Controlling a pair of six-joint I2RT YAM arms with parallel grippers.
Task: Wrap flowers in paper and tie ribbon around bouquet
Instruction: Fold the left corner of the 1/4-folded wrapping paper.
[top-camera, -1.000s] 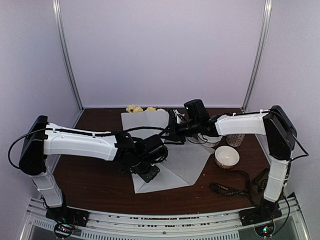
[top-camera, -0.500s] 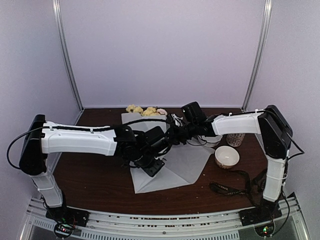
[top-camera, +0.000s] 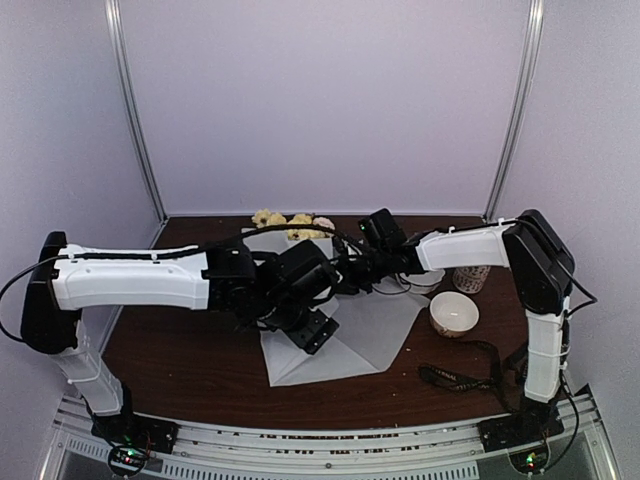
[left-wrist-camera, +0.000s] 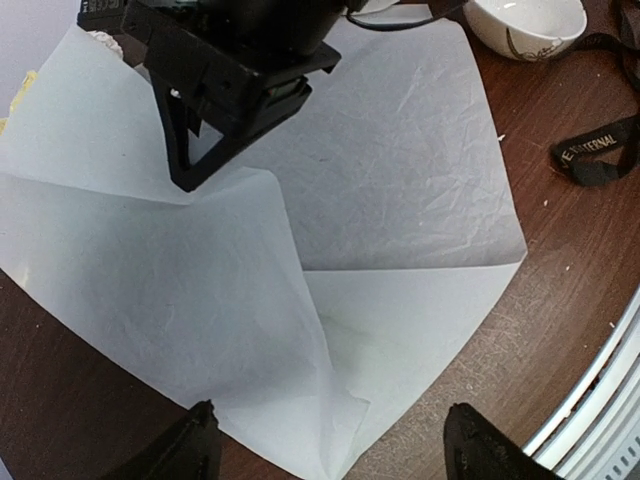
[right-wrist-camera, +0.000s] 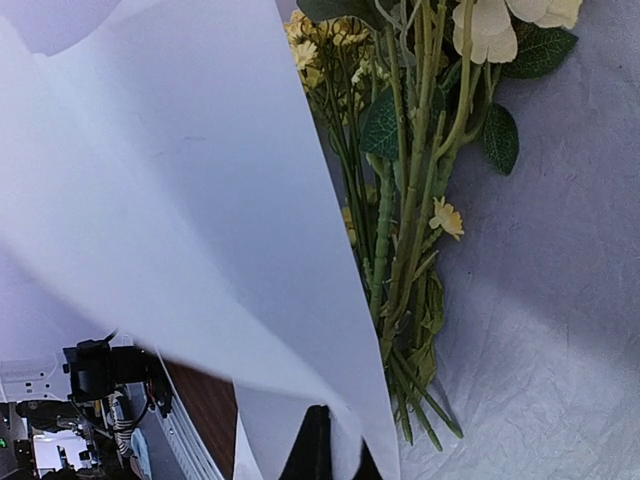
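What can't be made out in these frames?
- Flowers: in the right wrist view the blooms are cut off by the top edge. In the top view the stems are hidden behind the left arm.
- Right pincer: in the right wrist view it is mostly hidden behind the raised paper.
- Ribbon: in the left wrist view it is cut off by the right edge. In the top view the lettering is too small to read.
- Left pincer: only its tips show, at the bottom edge.

Arms (top-camera: 130, 285): two. Flowers (right-wrist-camera: 402, 200): one bunch. Ribbon (left-wrist-camera: 598, 150): one.

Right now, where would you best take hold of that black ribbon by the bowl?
Probably the lettered stretch of the ribbon, from straight above, pinching across its narrow width: it lies low on the bare table, clear of the bowl.
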